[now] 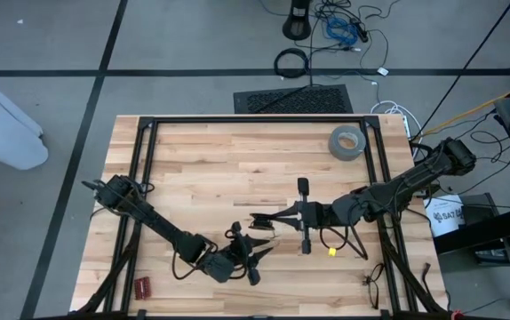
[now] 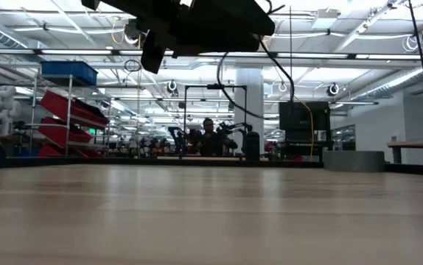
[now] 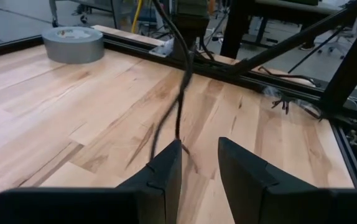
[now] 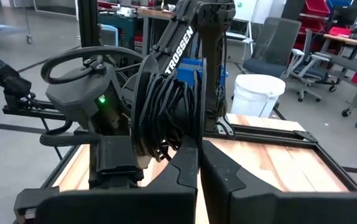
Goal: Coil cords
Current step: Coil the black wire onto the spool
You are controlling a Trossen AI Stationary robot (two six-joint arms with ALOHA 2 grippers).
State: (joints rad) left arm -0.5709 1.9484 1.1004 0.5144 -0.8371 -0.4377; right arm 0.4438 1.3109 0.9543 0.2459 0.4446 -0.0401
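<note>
right gripper (image 4: 198,163) pinching coiled cord (image 4: 166,115)

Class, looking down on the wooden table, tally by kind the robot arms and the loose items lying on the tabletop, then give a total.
Robot arms: 2, left gripper, right gripper
Grey tape roll: 1
Small red object: 1
Small black cord bundle: 1
Total: 5

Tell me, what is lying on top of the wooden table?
The grey tape roll lies near the table's far right corner, a small red object near the left arm. What lies under the two grippers is hidden.
</note>
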